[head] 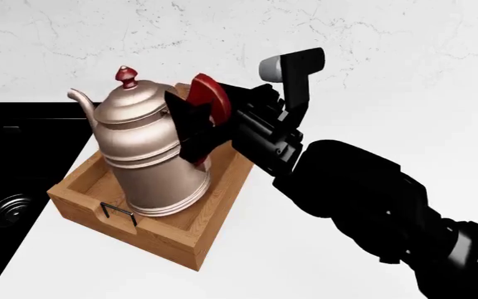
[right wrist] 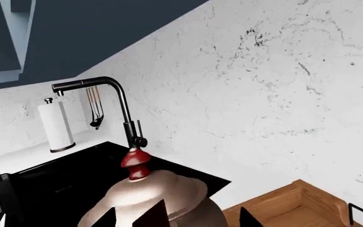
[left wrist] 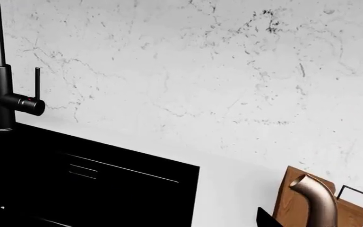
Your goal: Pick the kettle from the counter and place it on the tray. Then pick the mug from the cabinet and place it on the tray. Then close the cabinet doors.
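The silvery kettle (head: 152, 156) stands upright in the wooden tray (head: 172, 240) on the white counter (head: 305, 249). My right gripper (head: 191, 128) is at the kettle's dark red handle (head: 211, 93), its black fingers spread on either side of it, open. In the right wrist view the domed lid and red knob (right wrist: 134, 163) sit just beyond the fingers (right wrist: 251, 218). Of my left gripper only one fingertip (left wrist: 264, 218) shows, set wide, beside the kettle's spout (left wrist: 314, 194) and a tray corner (left wrist: 289, 198). A dark blue cabinet (right wrist: 93, 33) hangs overhead. The mug is out of view.
The black sink (head: 7, 156) lies left of the tray, with a black faucet (right wrist: 121, 101) behind it. A paper towel roll (right wrist: 55, 125) and hanging utensils (right wrist: 95, 109) stand by the marble wall. The tray's wire handle (head: 116, 212) faces me.
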